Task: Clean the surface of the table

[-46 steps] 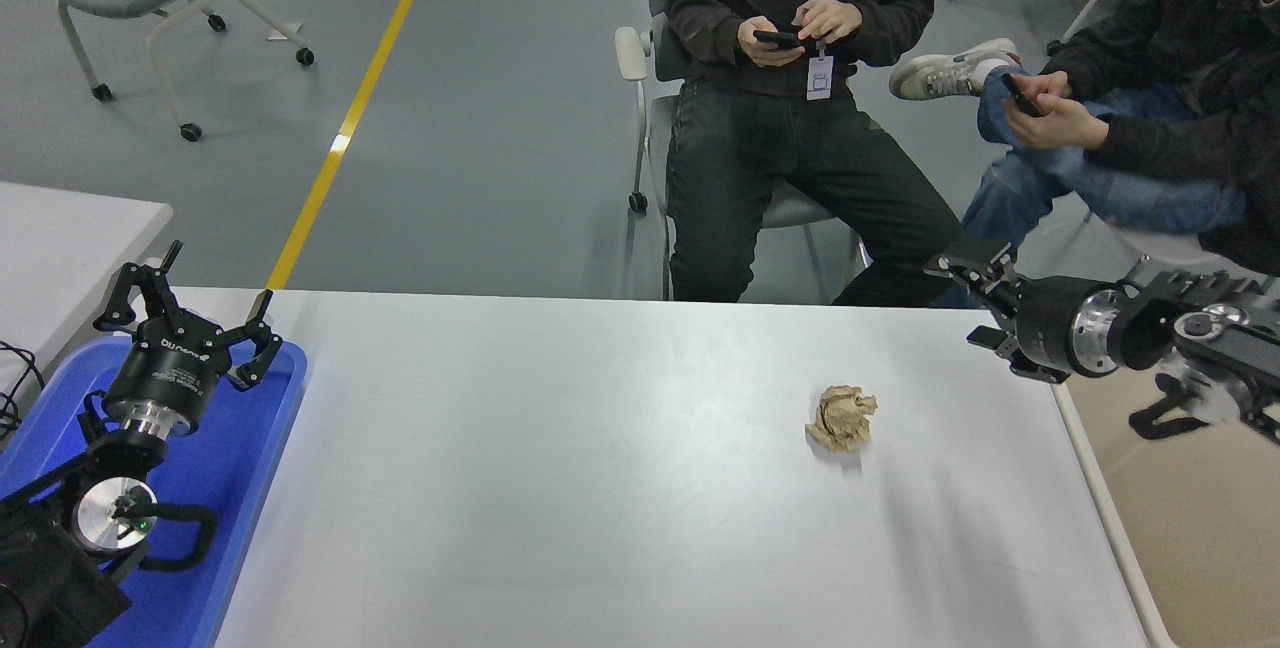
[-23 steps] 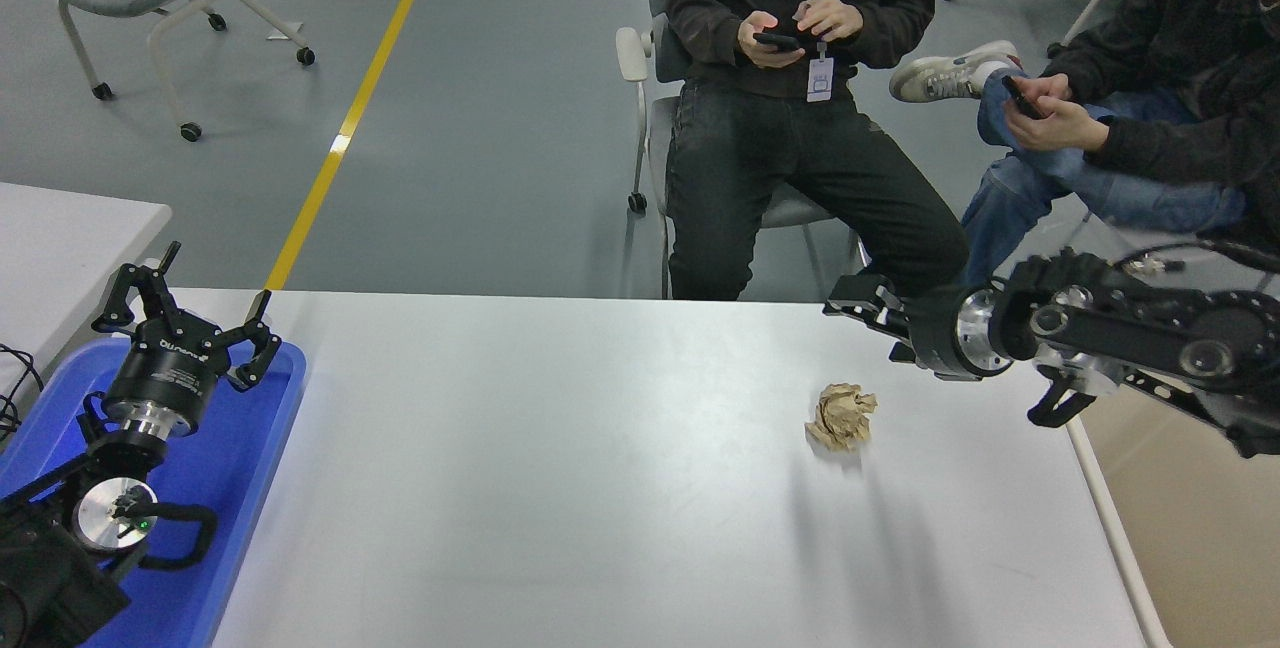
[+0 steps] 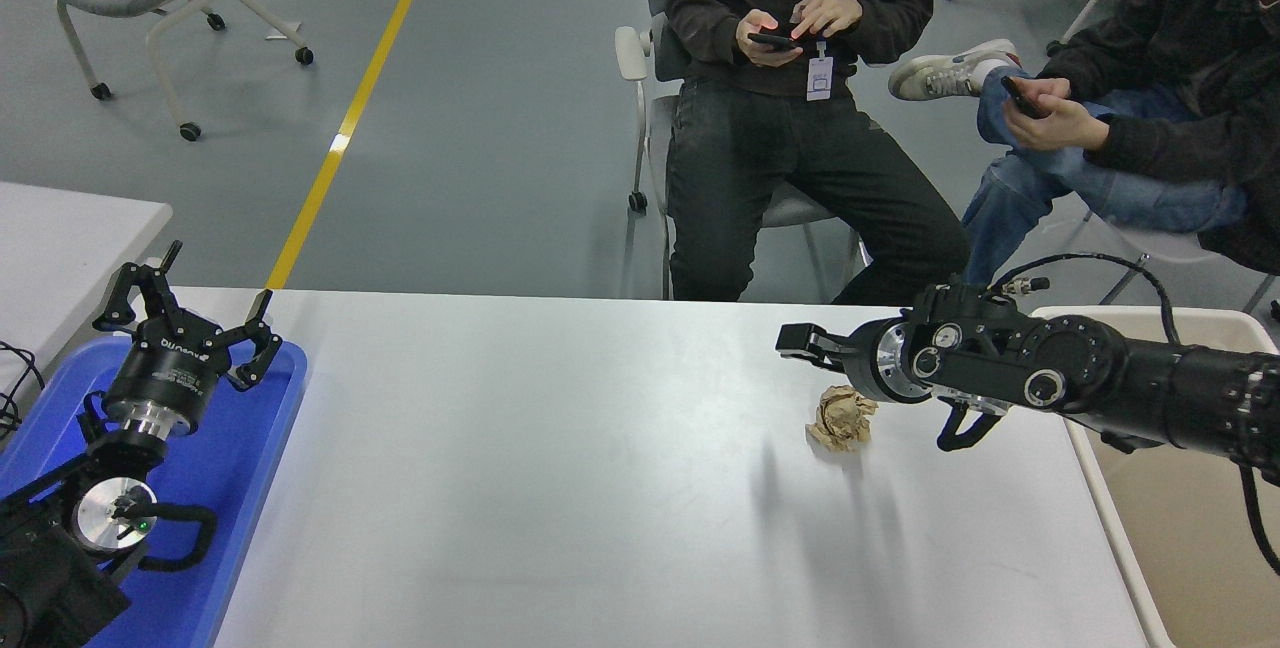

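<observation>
Table surface [image 3: 560, 488] runs long side left-right — right gripper [image 3: 800, 341] above crumpled paper [image 3: 842, 417], jaws' state unclear.

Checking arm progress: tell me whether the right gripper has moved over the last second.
Yes. The right gripper has swung leftward from the table surface's right edge to hang just beyond the crumpled paper ball.

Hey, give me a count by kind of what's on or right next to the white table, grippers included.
Crumpled paper balls: 1, brown paper wad on the table surface
Trays: 1, blue tray
Bins: 1, beige bin
Grippers: 2, left gripper over the tray, right gripper beyond the wad
Total: 5
</observation>
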Robot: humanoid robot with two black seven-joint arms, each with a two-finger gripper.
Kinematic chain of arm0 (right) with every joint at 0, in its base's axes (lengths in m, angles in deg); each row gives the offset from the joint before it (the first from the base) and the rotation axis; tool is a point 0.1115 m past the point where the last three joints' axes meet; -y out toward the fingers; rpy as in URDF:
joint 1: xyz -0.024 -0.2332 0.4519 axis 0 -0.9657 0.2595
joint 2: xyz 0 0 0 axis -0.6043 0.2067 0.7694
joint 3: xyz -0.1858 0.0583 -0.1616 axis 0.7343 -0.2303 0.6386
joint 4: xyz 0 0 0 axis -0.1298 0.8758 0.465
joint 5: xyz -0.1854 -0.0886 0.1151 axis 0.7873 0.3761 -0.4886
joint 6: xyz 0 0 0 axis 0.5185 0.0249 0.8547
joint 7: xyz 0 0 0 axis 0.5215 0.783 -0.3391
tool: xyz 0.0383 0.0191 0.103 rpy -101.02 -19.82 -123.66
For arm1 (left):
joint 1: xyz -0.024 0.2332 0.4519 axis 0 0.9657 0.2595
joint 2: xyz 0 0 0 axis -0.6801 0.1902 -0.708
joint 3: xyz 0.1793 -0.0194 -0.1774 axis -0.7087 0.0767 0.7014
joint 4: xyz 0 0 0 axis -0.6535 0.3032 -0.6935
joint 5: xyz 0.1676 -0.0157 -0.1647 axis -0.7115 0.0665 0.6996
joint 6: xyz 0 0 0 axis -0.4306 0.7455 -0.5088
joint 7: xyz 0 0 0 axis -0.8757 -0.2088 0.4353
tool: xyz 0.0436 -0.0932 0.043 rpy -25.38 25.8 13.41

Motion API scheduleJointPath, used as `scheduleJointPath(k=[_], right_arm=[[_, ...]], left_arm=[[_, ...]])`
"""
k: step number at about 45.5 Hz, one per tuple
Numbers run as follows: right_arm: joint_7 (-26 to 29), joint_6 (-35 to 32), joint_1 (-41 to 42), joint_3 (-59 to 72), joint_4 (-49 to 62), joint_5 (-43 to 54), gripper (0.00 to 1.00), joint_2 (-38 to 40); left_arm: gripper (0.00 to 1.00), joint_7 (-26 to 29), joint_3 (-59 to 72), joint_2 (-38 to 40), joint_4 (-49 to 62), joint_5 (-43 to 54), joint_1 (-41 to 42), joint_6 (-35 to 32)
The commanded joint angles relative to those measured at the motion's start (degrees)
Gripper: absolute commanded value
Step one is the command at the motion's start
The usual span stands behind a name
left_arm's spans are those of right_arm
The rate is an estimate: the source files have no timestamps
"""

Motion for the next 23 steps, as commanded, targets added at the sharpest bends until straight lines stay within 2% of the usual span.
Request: scheduleJointPath(k=[1,23], right_arm=[[0.03,1.08,-2.95,2.71,4.81,3.91,0.99,-2.88],[-0.06,1.7,-4.8,2.62,7.53,4.44,0.99,-5.61]], left_arm=[[1.0,0.0,0.02,0.0,0.0,-0.08,-0.07,0.0],[1.0,0.0,0.02,0.0,0.0,0.01,-0.07,0.0]])
